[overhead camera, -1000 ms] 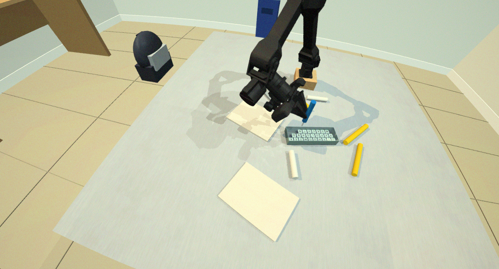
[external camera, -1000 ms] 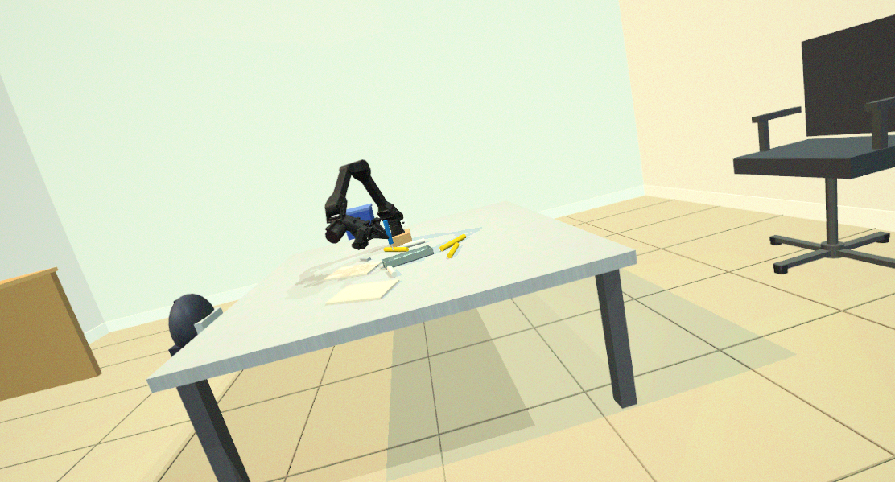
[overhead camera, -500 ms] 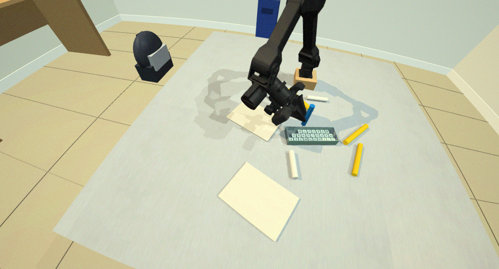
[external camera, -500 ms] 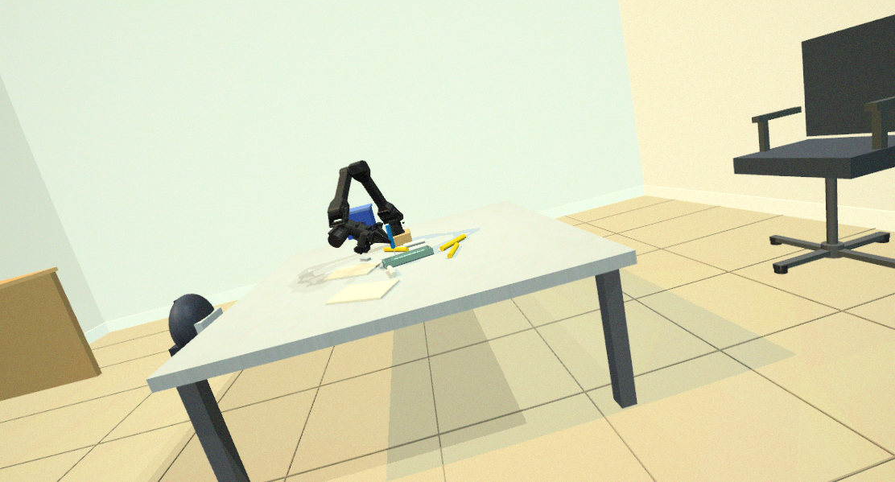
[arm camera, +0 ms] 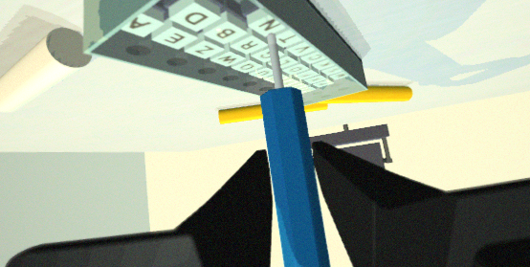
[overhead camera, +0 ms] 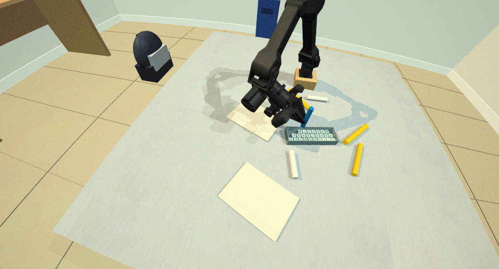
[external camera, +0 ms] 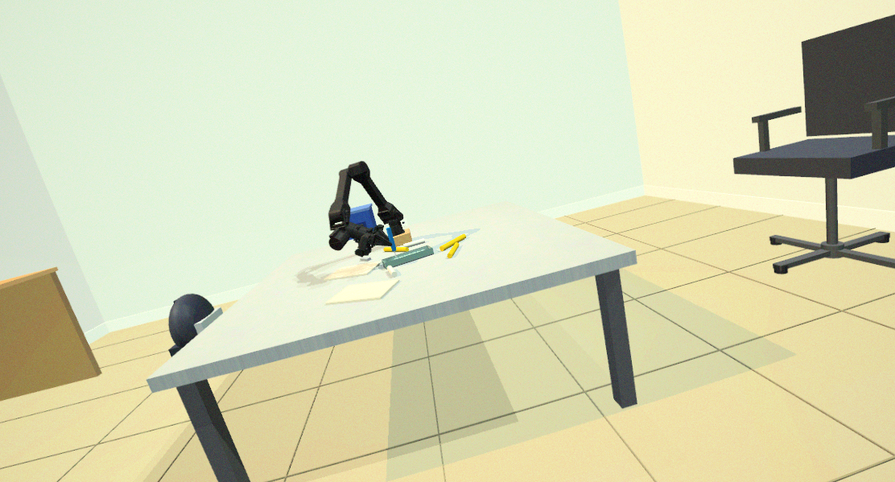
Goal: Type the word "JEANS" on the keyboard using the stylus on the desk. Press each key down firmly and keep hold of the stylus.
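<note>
My gripper (overhead camera: 304, 121) (external camera: 389, 243) (arm camera: 290, 155) is shut on the blue stylus (overhead camera: 307, 116) (external camera: 390, 237) (arm camera: 286, 122), above the back left part of the keyboard. The stylus points down, slightly tilted. The keyboard (overhead camera: 312, 143) (external camera: 410, 258) (arm camera: 313, 16) is a dark green walled tray with rows of white lettered keys. In the wrist view the thin grey tip (arm camera: 275, 61) ends over the lower edge of the N key (arm camera: 269, 25); whether it touches the key I cannot tell. The D key (arm camera: 193, 16), E key (arm camera: 173, 37) and A key (arm camera: 140, 24) show nearby.
Two yellow rods (overhead camera: 355, 134) (overhead camera: 357, 159) lie right of the keyboard, and one (overhead camera: 305, 103) behind it. A white rod (overhead camera: 293, 164) (arm camera: 35, 74) lies in front, another (overhead camera: 317, 98) behind. Cream sheets (overhead camera: 258, 200) (overhead camera: 267, 136) lie at the left and front.
</note>
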